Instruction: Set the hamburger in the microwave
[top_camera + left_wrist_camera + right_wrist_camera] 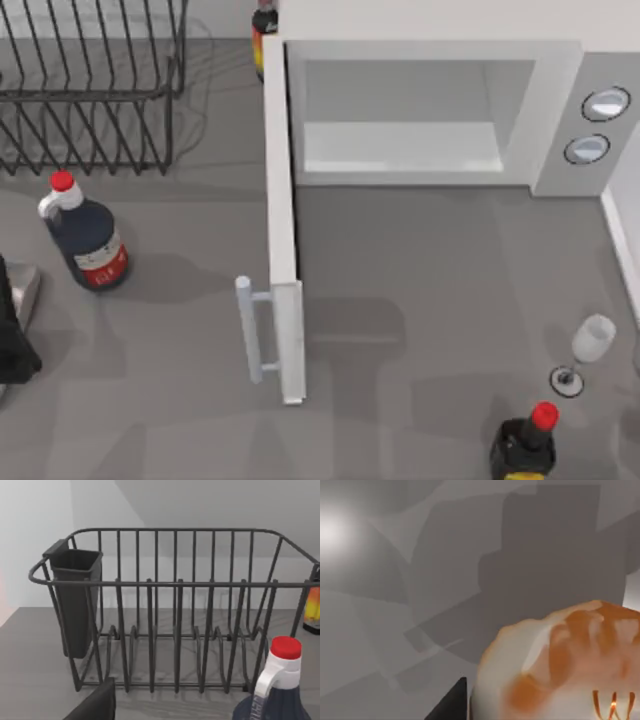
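While door (281, 230) open, bottle (88, 240) nearby.

The microwave (430, 110) stood at the back of the table (420, 260), its door (282, 230) swung fully open toward the front, bar handle (248, 330) facing left. The pale cavity held nothing. Two round dials (597, 125) sat on the right panel. A black wire rack (90, 85) occupied the back left, a dark bottle (85, 235) near it. A wine glass (588, 348) lay at the right, near a red-capped bottle (525, 445).
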